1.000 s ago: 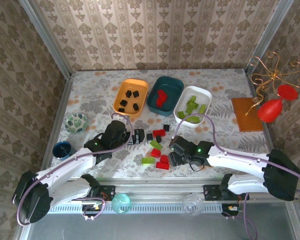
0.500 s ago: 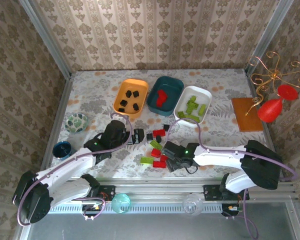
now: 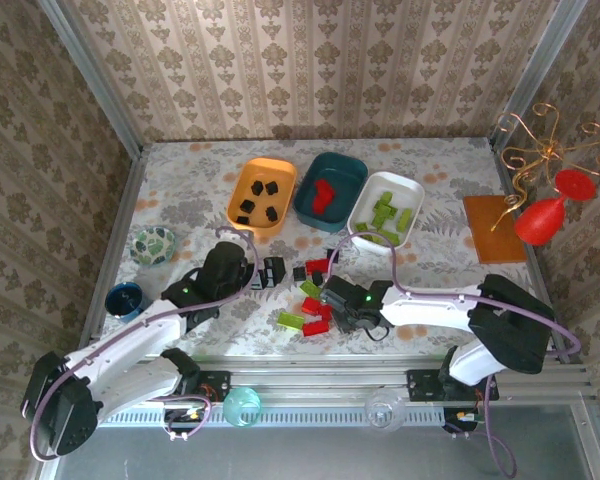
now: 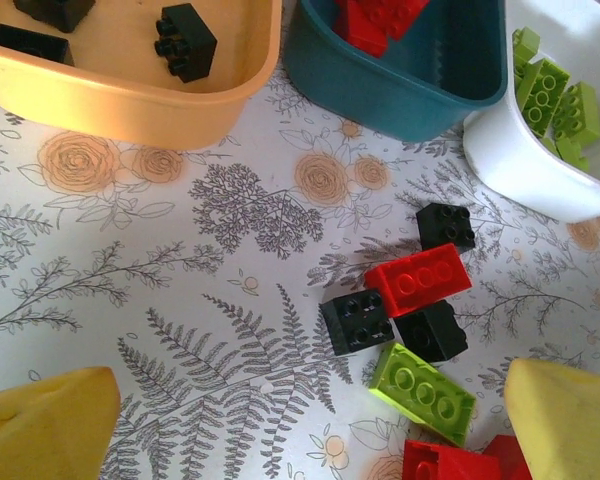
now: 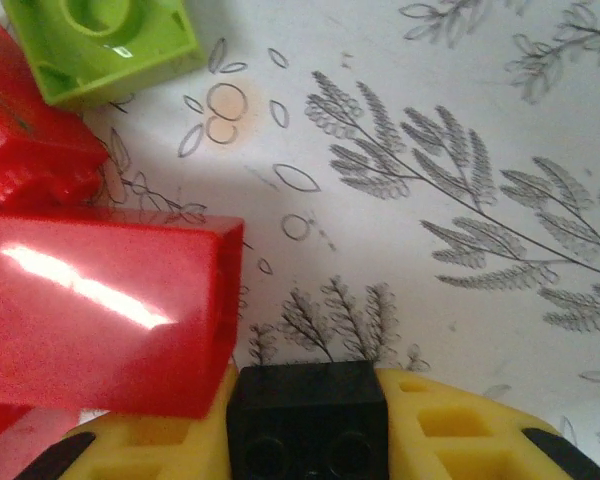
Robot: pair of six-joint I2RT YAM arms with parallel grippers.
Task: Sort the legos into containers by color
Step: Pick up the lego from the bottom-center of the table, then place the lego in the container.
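1. Top external view shows the sort partly done. The orange tub (image 3: pixel 263 168) holds several black bricks, the dark teal tub (image 3: pixel 345 170) a few red ones, and the white tub (image 3: pixel 417 188) a heap of lime-green ones.
2. Left to do, as I judge it, is a mixed cluster of loose legos (image 3: pixel 310 292) on the floral table (image 3: pixel 180 200), near the arms and just in front of the tubs.
3. The right gripper (image 3: pixel 334 298) is down in that cluster. From its wrist, the yellow pads (image 5: pixel 450 430) press both sides of a black brick (image 5: pixel 307 400), jaws clamped on it, right beside a red brick (image 5: pixel 105 310). It belongs with the orange tub's lot.
4. The left gripper (image 4: pixel 307 422) hangs over the cluster's left side, jaws wide apart with nothing between them.
5. I cannot tell whether the black brick is off the table. The right arm covers part of the cluster from above, so I can't count what remains. The left wrist view cuts off all three tubs.
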